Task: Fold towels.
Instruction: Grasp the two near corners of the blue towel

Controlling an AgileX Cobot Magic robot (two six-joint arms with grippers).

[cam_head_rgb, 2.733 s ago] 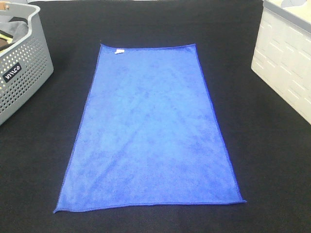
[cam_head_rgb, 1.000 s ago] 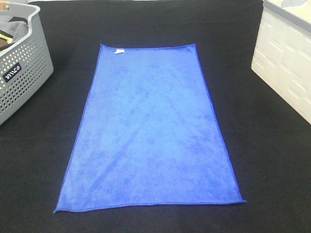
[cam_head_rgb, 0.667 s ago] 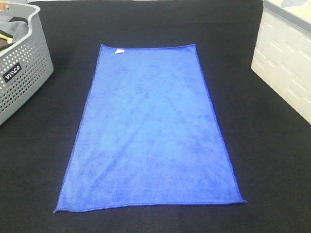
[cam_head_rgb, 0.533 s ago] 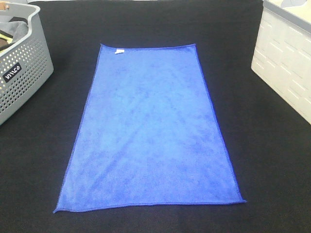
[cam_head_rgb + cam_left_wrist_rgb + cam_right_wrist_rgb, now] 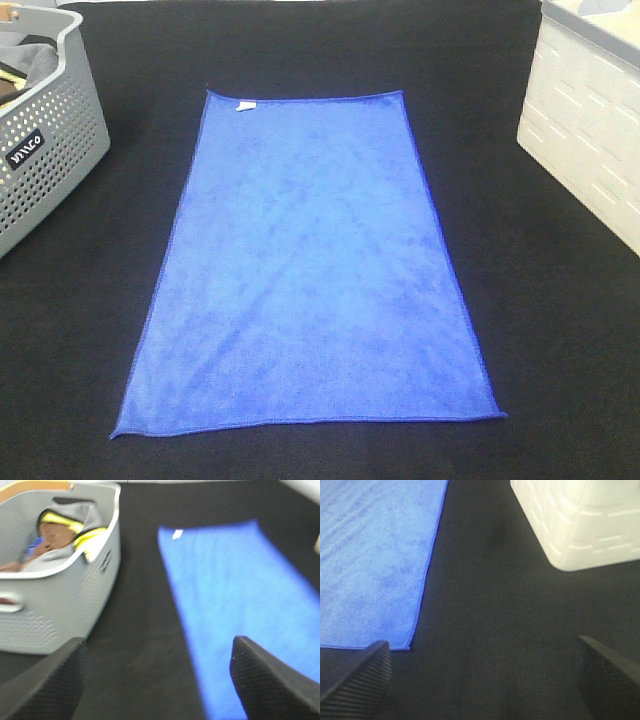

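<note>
Ahead of the left gripper (image 5: 157,642), the blue towel (image 5: 310,270) lies flat and unfolded on the black table cover (image 5: 560,330). Its long axis runs straight away from both grippers. The short edge with the small white tag (image 5: 244,104) is the far one, and the tag sits near the corner on the left gripper's side.

The left gripper's jaws are spread wide with nothing between them, and the towel's long edge on that side runs into the gap. A grey perforated basket (image 5: 50,150) stands ahead on its outer side. The right gripper (image 5: 482,642) is wider open and empty. The towel's near corner is just ahead of its inner finger, and a white crate (image 5: 590,130) is ahead on its outer side.

Only the dark fingertips of each gripper show. The left wrist view is blurred, so the hem stitching cannot be made out there. The basket holds a jumble of grey and yellow that is hard to identify. Basket and crate are both cut off at the frame edges.
</note>
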